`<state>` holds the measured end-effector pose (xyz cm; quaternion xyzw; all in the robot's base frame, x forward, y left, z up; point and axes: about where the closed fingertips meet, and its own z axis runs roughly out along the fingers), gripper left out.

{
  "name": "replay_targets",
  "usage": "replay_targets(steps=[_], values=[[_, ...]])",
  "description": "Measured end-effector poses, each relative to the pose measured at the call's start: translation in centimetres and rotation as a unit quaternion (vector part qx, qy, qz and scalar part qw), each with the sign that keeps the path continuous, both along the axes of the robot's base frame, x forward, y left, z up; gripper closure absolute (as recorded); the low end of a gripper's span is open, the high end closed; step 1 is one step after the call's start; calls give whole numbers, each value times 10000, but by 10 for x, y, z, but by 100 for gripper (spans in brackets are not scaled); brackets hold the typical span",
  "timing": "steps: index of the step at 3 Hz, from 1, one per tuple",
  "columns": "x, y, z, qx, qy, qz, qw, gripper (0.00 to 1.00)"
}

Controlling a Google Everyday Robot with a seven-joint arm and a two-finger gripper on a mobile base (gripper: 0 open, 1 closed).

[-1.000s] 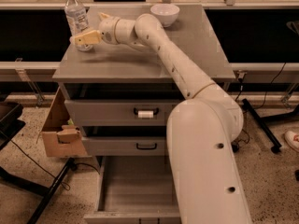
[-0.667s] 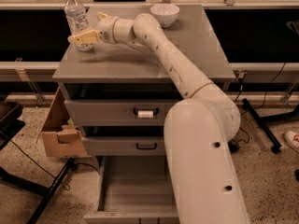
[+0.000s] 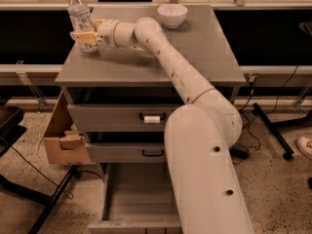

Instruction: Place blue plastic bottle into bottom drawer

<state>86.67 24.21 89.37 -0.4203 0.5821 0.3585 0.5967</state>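
Observation:
The blue plastic bottle [image 3: 78, 11], clear with a white cap and a pale label, stands upright at the back left corner of the grey cabinet top [image 3: 146, 57]. My gripper [image 3: 90, 30] reaches from the right and is at the bottle's lower half. One yellowish finger [image 3: 84, 36] is in front of the bottle and the other is behind it, so it looks open around the bottle. The bottom drawer [image 3: 131, 199] is pulled out, and its grey inside shows nothing in it.
A white bowl [image 3: 172, 14] sits at the back middle of the cabinet top. The top drawer with the white-tagged handle [image 3: 151, 117] and the middle drawer [image 3: 152, 152] are shut. A cardboard box [image 3: 63, 135] hangs at the cabinet's left side. My arm covers the drawer's right part.
My gripper has moved a little left and back, closing in around the bottle's base. The bottle has not moved.

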Motion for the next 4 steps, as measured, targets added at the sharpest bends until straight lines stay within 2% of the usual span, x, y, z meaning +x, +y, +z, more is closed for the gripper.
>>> replay_targets(steps=[1,2,3,4], values=[[3,2,-6,22,72,-3,10000,72],[3,2,-6,22,72,-3,10000,96],[3,2,-6,22,72,-3,10000,100],[3,2,-6,22,72,-3,10000,100]])
